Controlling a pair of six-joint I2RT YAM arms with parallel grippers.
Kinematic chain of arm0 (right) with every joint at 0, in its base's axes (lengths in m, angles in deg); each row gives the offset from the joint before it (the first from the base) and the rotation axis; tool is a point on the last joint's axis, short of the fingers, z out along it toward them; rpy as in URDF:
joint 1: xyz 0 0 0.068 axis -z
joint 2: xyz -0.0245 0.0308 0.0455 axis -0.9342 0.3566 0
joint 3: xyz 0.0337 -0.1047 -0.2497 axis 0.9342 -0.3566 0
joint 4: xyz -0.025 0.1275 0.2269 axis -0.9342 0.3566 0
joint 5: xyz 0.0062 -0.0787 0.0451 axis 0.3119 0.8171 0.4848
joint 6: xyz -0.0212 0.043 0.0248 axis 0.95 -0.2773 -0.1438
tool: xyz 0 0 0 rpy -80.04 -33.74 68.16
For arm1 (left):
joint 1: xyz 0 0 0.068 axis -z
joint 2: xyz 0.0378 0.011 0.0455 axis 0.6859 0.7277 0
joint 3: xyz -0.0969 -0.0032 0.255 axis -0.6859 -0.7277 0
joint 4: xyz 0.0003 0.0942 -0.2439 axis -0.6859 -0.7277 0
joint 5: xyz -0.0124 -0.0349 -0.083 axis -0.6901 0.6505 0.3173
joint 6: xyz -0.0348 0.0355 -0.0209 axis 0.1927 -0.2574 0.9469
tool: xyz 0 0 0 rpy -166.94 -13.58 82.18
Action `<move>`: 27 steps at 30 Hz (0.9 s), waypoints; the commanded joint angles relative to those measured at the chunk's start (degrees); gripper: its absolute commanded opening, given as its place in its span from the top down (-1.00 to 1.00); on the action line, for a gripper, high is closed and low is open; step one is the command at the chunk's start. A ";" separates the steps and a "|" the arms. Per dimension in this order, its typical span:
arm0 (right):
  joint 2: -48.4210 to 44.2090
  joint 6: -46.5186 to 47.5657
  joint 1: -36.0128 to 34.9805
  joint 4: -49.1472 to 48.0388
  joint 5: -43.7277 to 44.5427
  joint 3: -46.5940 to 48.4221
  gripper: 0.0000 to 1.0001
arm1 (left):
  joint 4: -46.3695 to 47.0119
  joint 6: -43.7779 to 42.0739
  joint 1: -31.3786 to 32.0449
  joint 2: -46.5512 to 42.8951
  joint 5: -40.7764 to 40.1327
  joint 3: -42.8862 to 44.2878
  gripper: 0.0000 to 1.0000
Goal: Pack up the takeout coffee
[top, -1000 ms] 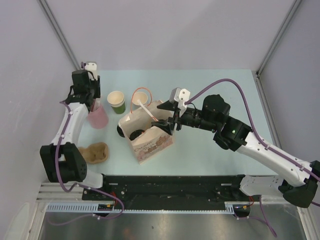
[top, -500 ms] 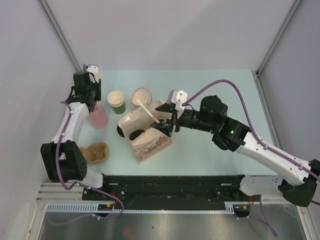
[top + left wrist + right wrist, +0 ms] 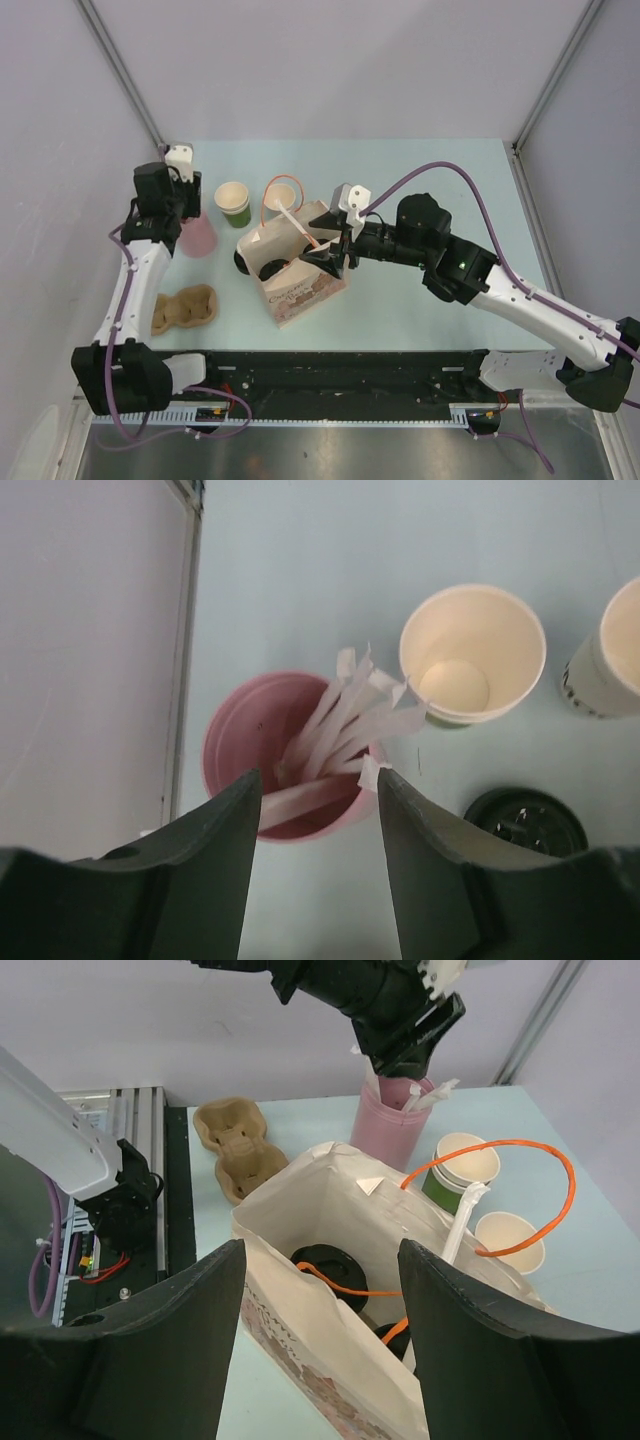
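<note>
The green-sided cup [image 3: 233, 202] [image 3: 472, 655] and the white-sided cup [image 3: 279, 197] [image 3: 615, 650] stand open and lidless at the back of the table. One black lid [image 3: 243, 262] [image 3: 525, 820] lies on the table left of the beige bag [image 3: 300, 275]. Another black lid [image 3: 335, 1268] lies inside the bag, with a dark round shape [image 3: 396, 1341] beside it. My right gripper [image 3: 325, 255] [image 3: 322, 1260] is open and empty over the bag's mouth. My left gripper [image 3: 188, 205] [image 3: 315, 815] is open and empty above the pink cup of straws [image 3: 290, 755].
A wrapped white straw [image 3: 462, 1222] leans in the bag, whose orange handle [image 3: 530, 1160] loops over the white cup. A brown cup carrier [image 3: 185, 307] lies at the near left. The pink cup [image 3: 197, 237] stands left of the green cup.
My right gripper has stayed almost still over the bag's mouth. My left arm has swung and its wrist has shifted slightly toward the table's near edge above the pink cup.
</note>
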 commanded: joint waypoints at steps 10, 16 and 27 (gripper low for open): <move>-0.23 0.84 -0.62 -0.54 0.16 0.44 -0.36 | -1.20 -4.98 1.74 10.03 -1.50 0.94 -0.02; -0.23 1.02 -0.62 -0.45 0.25 0.44 -0.36 | -1.20 -4.89 1.92 10.22 -2.55 2.08 0.17; 0.30 1.63 -0.62 0.34 -0.29 0.44 -0.37 | -1.20 -4.63 0.87 4.86 -1.50 4.98 0.01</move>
